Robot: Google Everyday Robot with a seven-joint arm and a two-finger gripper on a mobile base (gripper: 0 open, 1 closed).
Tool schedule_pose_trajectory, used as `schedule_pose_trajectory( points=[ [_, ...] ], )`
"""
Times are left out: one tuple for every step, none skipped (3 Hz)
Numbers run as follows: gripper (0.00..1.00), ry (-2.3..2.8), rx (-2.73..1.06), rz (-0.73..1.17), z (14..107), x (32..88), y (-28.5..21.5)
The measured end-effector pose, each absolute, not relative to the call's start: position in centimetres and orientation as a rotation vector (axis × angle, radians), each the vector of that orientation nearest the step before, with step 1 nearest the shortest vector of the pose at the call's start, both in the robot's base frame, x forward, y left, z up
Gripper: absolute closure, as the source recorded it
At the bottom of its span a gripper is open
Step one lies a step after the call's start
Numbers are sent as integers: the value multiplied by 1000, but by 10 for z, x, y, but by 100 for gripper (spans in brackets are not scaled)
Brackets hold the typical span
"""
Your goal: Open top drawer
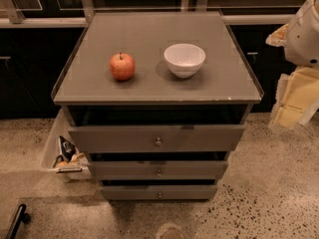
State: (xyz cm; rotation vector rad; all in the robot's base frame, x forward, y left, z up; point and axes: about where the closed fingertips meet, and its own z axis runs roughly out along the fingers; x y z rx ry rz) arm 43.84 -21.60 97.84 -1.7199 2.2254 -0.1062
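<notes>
The jaws sit at the far right edge of the view, raised well above the table top. Under the rounded white arm shell (305, 31) hang pale cream shapes that are probably them, cut off by the frame, and I cannot tell whether they stand wide or narrow.

Well to the left of the jaws, and lower, stands the grey flat-topped table (84, 86). The wide grey top drawer (114, 138) is just under its top, well apart from the jaws, with a small round metal knob (158, 142) at its centre. A dark gap shows between the drawer front's upper edge and the table's edge. Beneath it are two narrower grey drawer fronts (124, 170), each with a like knob.

On the table, a white ceramic bowl (184, 59) stands nearer the jaws and a red-orange apple (122, 66) beyond it, the two apart. The speckled stone floor (269, 193) lies below the jaws.
</notes>
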Motion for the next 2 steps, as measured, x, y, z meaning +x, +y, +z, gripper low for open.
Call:
schedule_pose_trajectory(
  points=[
    [0, 2224, -1717, -108, 978, 439, -216],
    [0, 2227, -1727, -65, 955, 436, -217]
  ],
)
